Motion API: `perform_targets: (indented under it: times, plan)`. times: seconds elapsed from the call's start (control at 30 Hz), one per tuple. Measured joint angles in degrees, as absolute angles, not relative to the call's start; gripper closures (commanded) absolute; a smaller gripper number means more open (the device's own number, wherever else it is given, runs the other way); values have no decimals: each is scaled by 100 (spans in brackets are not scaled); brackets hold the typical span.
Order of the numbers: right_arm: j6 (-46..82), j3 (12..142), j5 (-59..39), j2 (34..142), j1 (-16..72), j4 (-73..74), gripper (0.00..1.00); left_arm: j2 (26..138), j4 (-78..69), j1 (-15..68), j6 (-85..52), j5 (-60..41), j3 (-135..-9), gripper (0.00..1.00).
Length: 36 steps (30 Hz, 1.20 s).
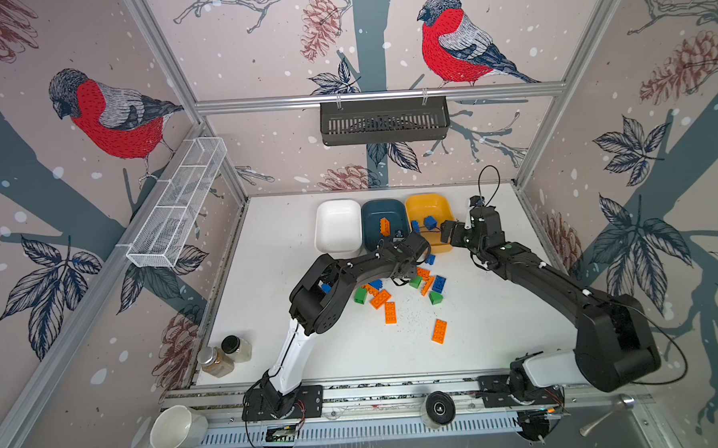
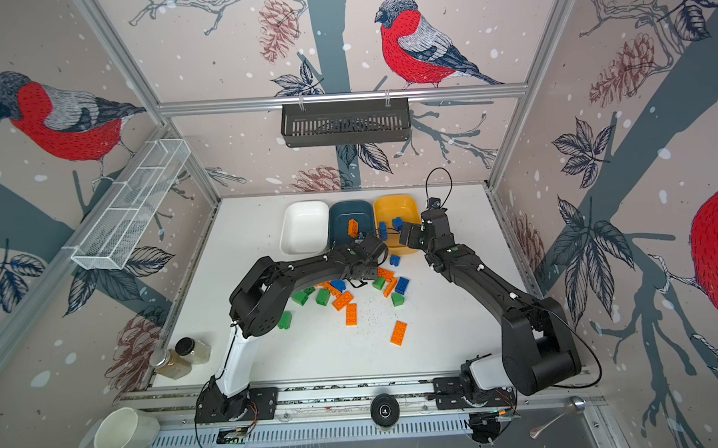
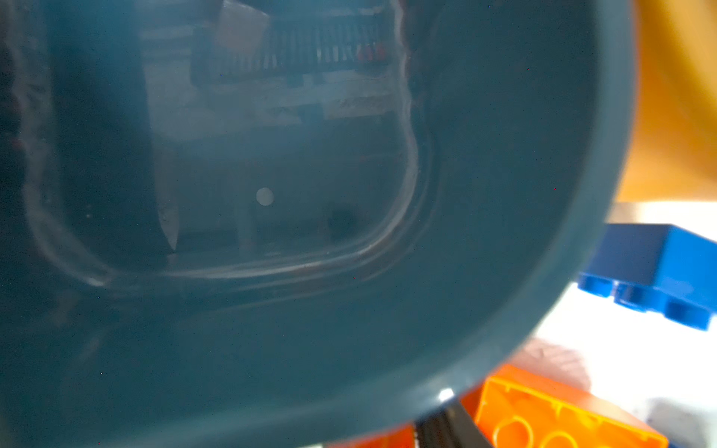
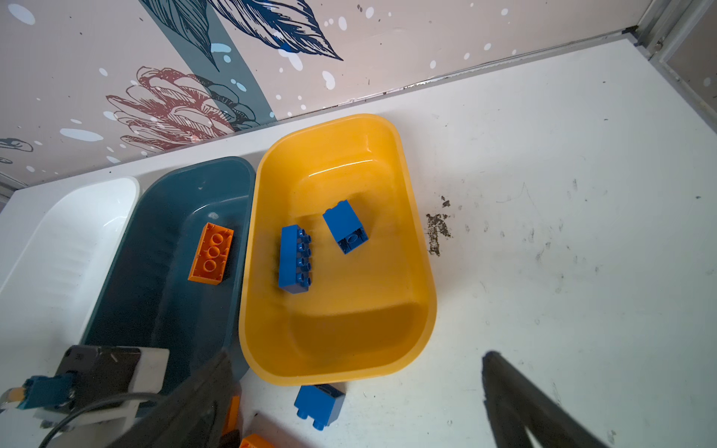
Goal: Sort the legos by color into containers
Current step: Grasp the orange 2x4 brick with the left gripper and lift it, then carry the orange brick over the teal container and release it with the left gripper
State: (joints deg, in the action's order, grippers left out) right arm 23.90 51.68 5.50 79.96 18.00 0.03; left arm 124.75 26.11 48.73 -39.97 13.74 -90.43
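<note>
Orange brick [image 3: 562, 419] lies on the table [image 1: 499, 318] at the far edge of the loose legos [image 1: 390, 311], just before the teal tub [image 3: 271, 349], hollow underside toward the left wrist camera. Long axis unclear, partly hidden. Left gripper [image 1: 399, 278], the nearer, stands right against it; grip undeterminable. Right gripper [image 1: 448, 232] hangs wide open, empty, over the yellow tub [image 1: 427, 205].

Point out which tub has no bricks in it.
The white tub, leftmost in both top views; the teal tub holds an orange brick, the yellow tub two blue bricks.
</note>
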Motion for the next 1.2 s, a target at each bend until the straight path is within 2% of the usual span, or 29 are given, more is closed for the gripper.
perform_targets:
  times: [0.23, 0.47, 0.67, 0.9, 1.2]
  plan:
    - [2401, 5022, 550, 7870, 1804, 8, 1, 11968, 2543, 4890, -3986, 1203, -8484, 75]
    - [2355, 4932, 290, 7826, 1872, 73, 1, 10899, 1968, 4919, -3896, 1321, -7581, 76]
    - [2237, 4884, 139, 7867, 2036, 161, 0, 10422, 1437, 4858, -3605, 1824, -7380, 76]
    - [2239, 4939, 130, 7996, 2143, 89, 0, 10871, 1232, 4119, -3247, 1940, -8099, 77]
    - [2388, 5070, 169, 8082, 2158, -123, 0, 12099, 1592, 3743, -2961, 2204, -9566, 76]
